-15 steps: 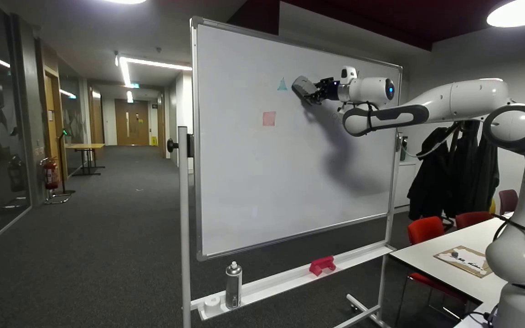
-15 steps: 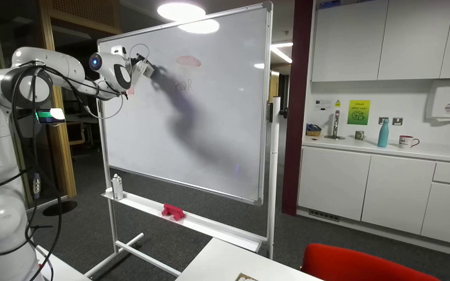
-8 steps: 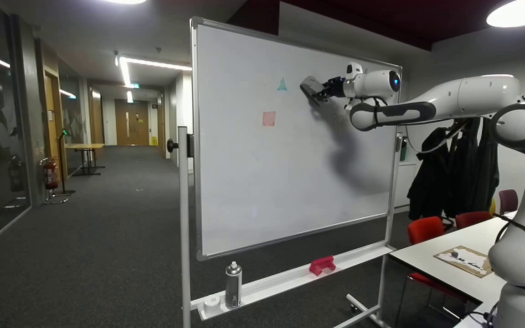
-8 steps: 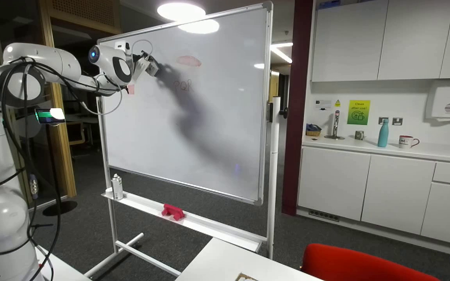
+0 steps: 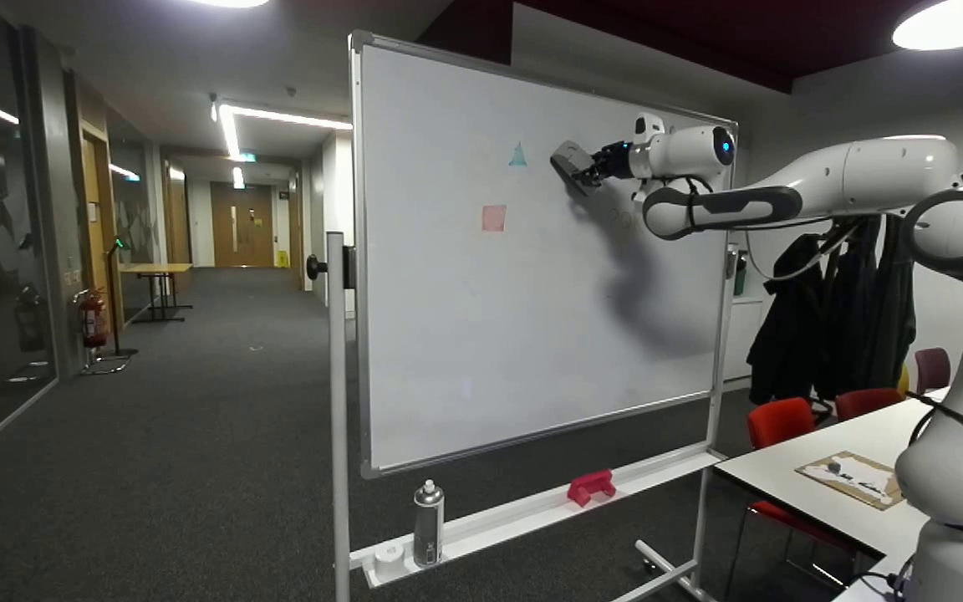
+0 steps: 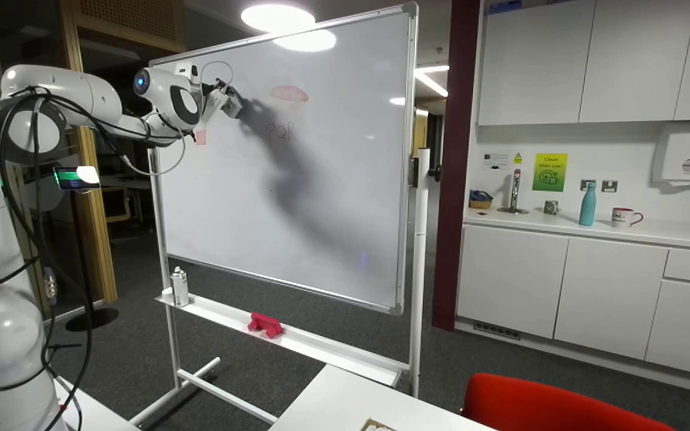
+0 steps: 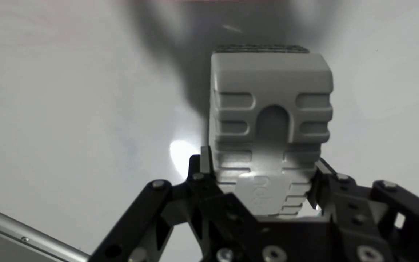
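My pincer (image 7: 264,164) is clamped on a grey eraser (image 7: 273,80), its black fingers (image 7: 196,167) pressed to either side of the ribbed body. I hold it tilted at the upper part of the whiteboard (image 5: 465,334), its dark underside (image 7: 260,48) toward the surface; I cannot tell whether it touches. Near it on the board is a teal triangle (image 5: 517,156), with a pink square (image 5: 493,218) lower down. In an exterior view I also see a reddish oval (image 6: 289,93) above the letters PQR (image 6: 280,131). Well below, the tray (image 5: 515,520) under the board bears a red bracket-like piece (image 5: 591,487), a spray can (image 5: 429,524) and a small white roll (image 5: 389,558). Farther off, a turquoise bottle (image 6: 587,206) and a mug (image 6: 622,218) stand on a white counter (image 6: 680,233); farthest, wooden doors (image 5: 242,226) show at the end of a corridor (image 5: 231,351).
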`<state>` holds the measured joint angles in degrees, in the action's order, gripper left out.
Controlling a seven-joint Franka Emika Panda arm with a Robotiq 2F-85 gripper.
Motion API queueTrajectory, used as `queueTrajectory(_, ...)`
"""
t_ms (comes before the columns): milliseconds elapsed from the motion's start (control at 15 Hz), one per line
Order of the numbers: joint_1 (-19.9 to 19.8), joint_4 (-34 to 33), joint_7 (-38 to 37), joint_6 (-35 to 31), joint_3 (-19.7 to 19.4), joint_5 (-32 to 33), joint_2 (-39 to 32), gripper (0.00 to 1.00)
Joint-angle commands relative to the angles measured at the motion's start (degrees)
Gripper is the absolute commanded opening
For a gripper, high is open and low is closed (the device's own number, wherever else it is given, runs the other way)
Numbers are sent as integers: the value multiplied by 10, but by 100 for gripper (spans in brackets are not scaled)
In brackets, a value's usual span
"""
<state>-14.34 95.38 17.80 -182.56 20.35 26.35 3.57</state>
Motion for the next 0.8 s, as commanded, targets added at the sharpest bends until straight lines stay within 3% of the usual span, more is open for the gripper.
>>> queueTrajectory(0,-5,3,-11,-6,3,12,0,34)
queueTrajectory(333,-11,0,-32,-4,14,43,-3,34)
queueTrajectory(733,-13,-17,-101,3,31,141,-14,34)
